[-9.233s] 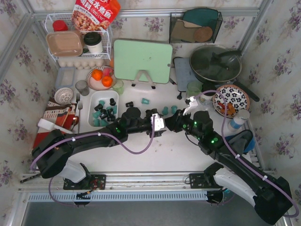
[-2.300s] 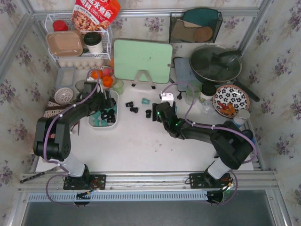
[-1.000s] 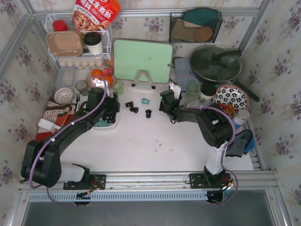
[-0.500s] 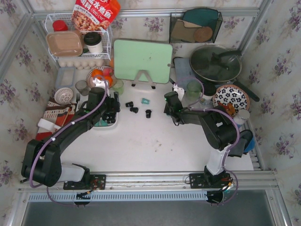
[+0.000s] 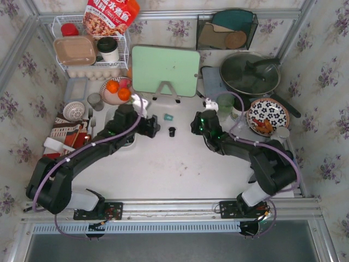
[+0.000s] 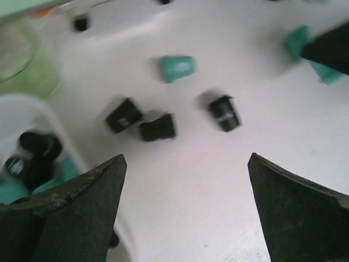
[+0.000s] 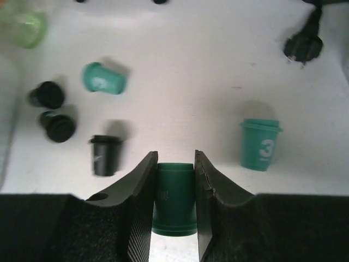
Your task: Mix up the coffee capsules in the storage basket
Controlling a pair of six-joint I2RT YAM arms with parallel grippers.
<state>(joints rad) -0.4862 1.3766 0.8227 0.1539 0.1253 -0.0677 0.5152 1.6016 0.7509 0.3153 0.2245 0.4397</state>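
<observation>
The right gripper is clamped on an upright teal capsule over the white table. A second teal capsule marked 3 lies on its side near it. The left gripper hangs with its jaws wide apart above three loose black capsules and a teal one lying on its side. Just beside those, the white storage basket holds black and teal capsules.
</observation>
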